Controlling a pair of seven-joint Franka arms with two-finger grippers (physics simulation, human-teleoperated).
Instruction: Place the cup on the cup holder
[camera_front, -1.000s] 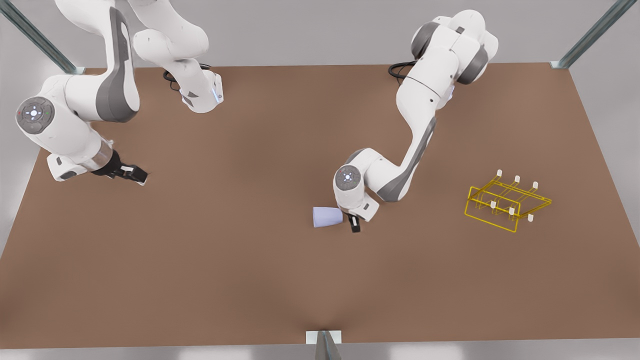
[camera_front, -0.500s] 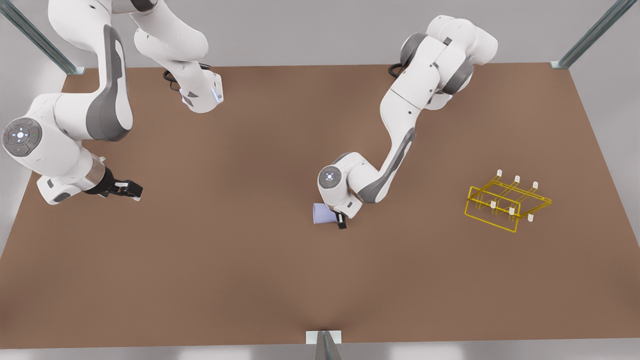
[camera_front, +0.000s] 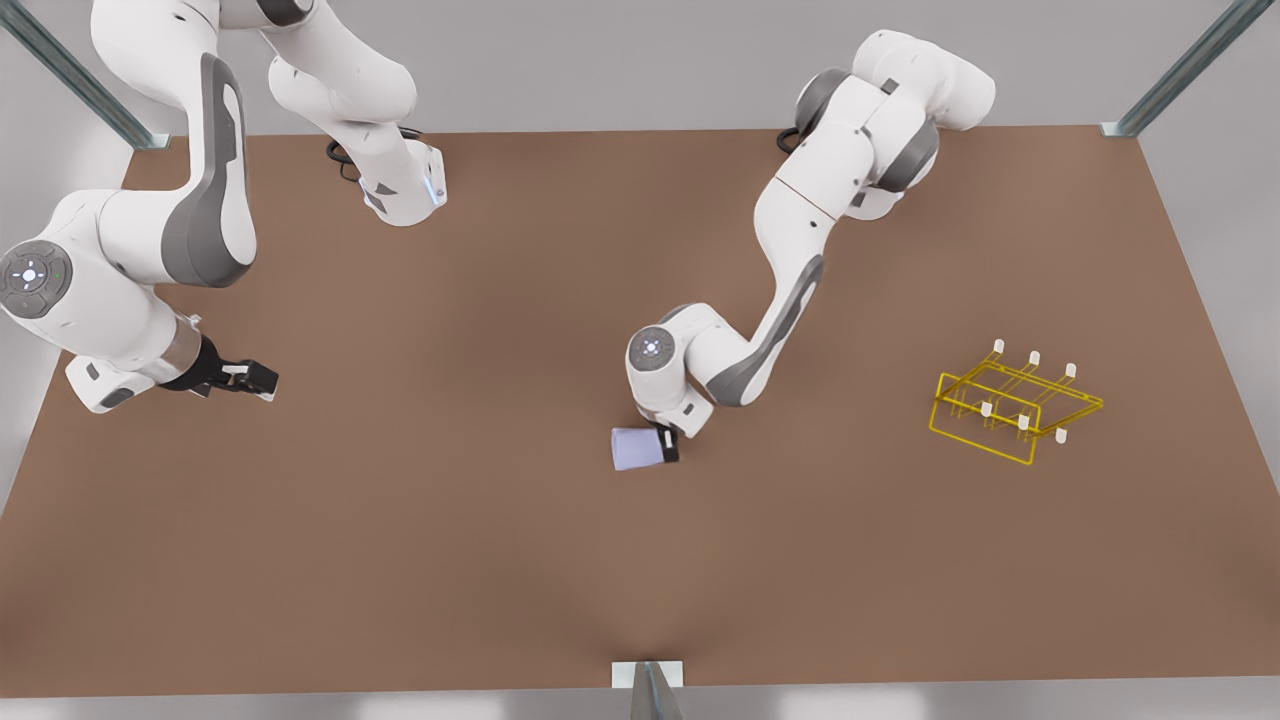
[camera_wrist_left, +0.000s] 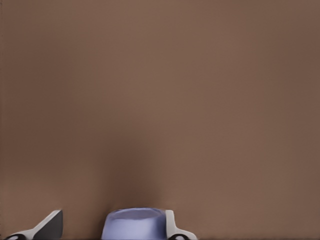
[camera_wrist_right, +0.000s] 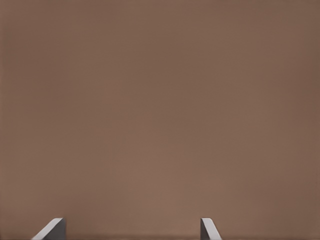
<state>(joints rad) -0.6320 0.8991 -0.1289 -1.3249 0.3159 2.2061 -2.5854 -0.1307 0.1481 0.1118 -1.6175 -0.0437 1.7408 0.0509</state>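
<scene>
The lavender-blue cup lies on its side on the brown table near the middle. My left gripper is low over its end on the front view's right. In the left wrist view the cup sits between the open fingers, against one of them and apart from the other. The yellow wire cup holder with white-tipped pegs stands far off at the front view's right. My right gripper waits open near the table's edge at the front view's left, over bare table.
Both arm bases stand at the table's back edge. Metal frame posts rise at the back corners and a bracket sits at the middle of the front edge. Open brown surface lies between cup and cup holder.
The left gripper moved toward the front view's left and came down around the cup, which shifted slightly left and forward. The right arm drew back a little toward the front view's left.
</scene>
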